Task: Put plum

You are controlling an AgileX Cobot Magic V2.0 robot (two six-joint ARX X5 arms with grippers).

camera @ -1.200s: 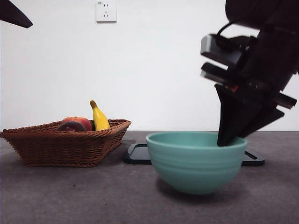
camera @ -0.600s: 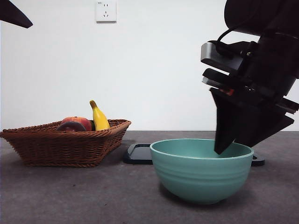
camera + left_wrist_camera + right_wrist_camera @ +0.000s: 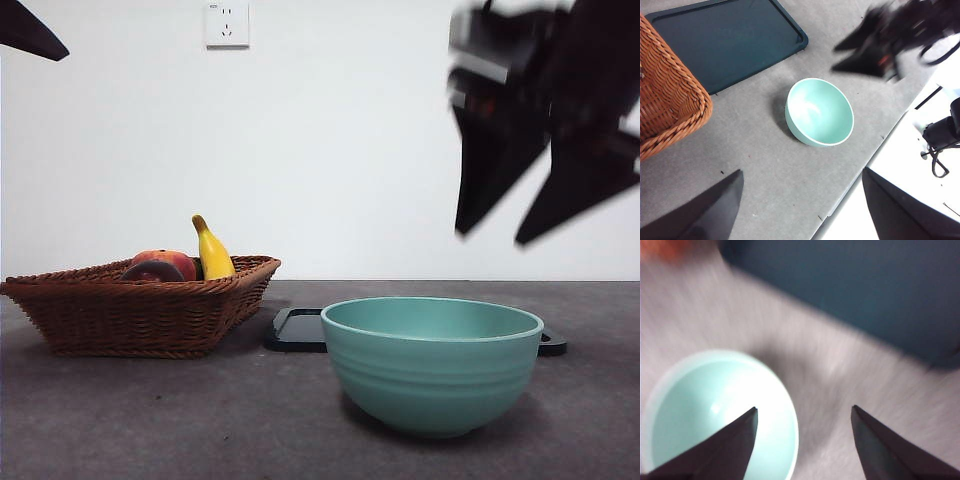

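The plum, dark maroon, lies in the wicker basket at the left, next to a red fruit and a yellow banana. My right gripper hangs open and blurred high above the teal bowl's right side, holding nothing. Its own view shows the open right gripper over the bowl's rim. My left gripper is open and high over the table, looking down on the bowl, which holds nothing, and on the basket corner. The plum is hidden in both wrist views.
A dark flat tray lies behind the bowl, between it and the basket; this tray looks bare from above. The table's edge runs close to the bowl. A wall socket sits on the back wall.
The right gripper has lifted out of the bowl to well above it, jaws spread. The bowl slid slightly right and nearer a second ago and now stands still.
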